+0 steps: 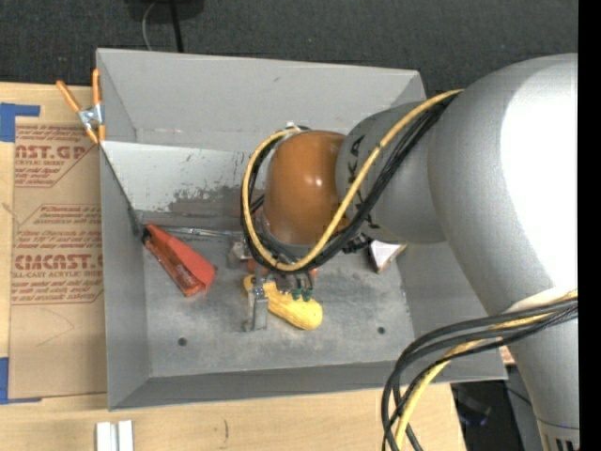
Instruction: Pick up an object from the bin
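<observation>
BIN PICK, AT THE GRASP: A KUKA iiwa arm (pixel 451 172) reached from the right into a grey metal bin (pixel 216 92). Its wrist sat under a rounded orange cover (pixel 302 191) looped with yellow and black cables (pixel 252 191). The gripper (pixel 255 299) was low near the middle of the bin floor, right at the left end of a yellow, lumpy, banana-shaped toy (pixel 300 313) with a small green patch on top.

Whether the gripper was spread or pressed together could not be told, since the cover and cables hid most of it. Nor was it clear whether the yellow toy lay inside its grasp or merely beside it. A red-orange wedge-shaped piece (pixel 180 261) lay well apart to the left, by the bin's sloping wall. A white scrap (pixel 386 253) peeked out from under the arm to the right.

By the look of it, the pick was at the grasping step: the tool was down at floor level by the yellow toy, and nothing appeared lifted. The next move would call for a sure closing on the toy's narrow end, then a straight rise clear of the bin walls. A rounded, tapering body might slip or roll away if caught too near its tip.
</observation>
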Available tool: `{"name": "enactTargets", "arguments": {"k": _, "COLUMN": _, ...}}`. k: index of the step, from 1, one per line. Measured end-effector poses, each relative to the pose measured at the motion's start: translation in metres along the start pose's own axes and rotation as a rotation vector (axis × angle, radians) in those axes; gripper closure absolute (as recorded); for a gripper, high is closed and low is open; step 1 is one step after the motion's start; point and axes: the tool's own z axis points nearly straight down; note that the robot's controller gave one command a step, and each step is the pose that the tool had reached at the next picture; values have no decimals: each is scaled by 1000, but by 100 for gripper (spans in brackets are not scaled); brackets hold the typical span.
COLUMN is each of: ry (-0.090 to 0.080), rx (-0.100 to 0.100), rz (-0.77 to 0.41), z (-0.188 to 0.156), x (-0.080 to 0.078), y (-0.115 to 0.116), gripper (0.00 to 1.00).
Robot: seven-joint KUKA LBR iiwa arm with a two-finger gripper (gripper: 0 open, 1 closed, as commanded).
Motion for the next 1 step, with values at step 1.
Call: {"name": "enactTargets", "arguments": {"k": 1, "ry": 0, "rx": 0, "rz": 0, "z": 0, "x": 0, "y": 0, "gripper": 0}}
